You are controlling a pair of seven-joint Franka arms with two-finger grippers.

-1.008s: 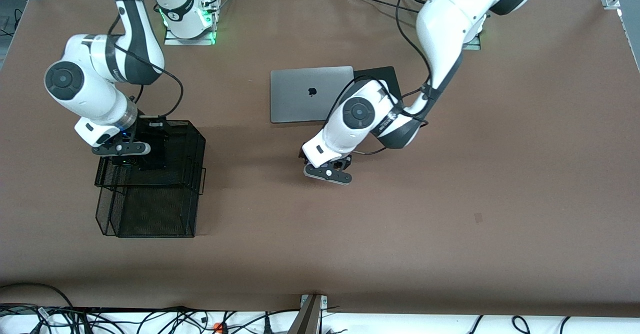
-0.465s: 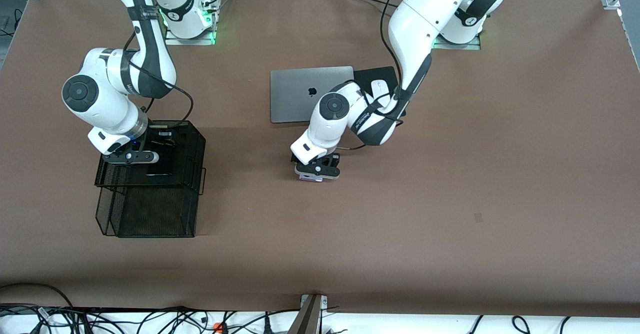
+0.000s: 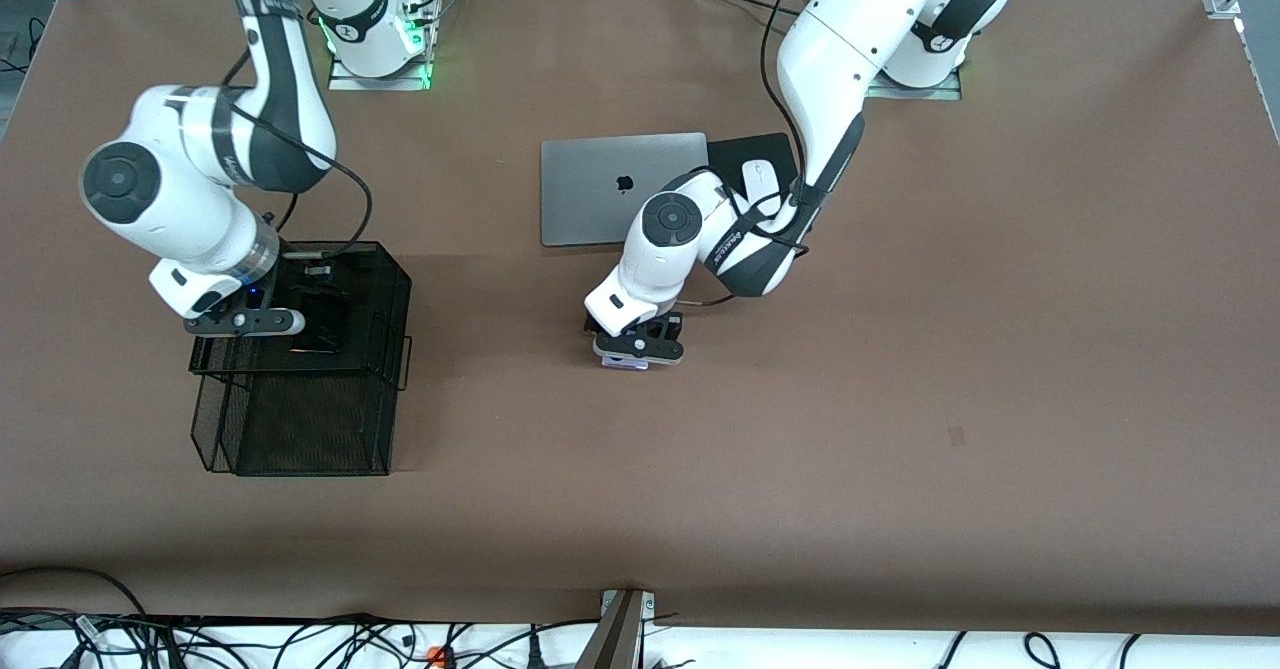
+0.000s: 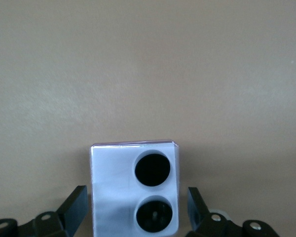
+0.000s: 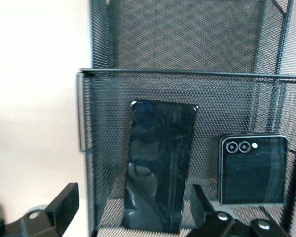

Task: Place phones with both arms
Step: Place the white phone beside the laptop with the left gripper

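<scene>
The lilac-white flip phone with two black circles lies flat on the brown table. My left gripper straddles it, open, with a narrow gap on each side. From the front, only a lilac edge shows under the left gripper. My right gripper hangs open over the black mesh basket. The long black slab phone lies in the basket, free of the fingers. Beside it lies the small black flip phone. In the front view the right gripper is over the basket's upper tray.
A closed grey laptop lies farther from the front camera than the left gripper. Beside it a white mouse rests on a black pad. The basket's lower tier juts toward the front camera.
The right gripper opened and let the slab phone go into the basket. The left gripper shifted slightly toward the right arm's end and opened around the lilac phone.
</scene>
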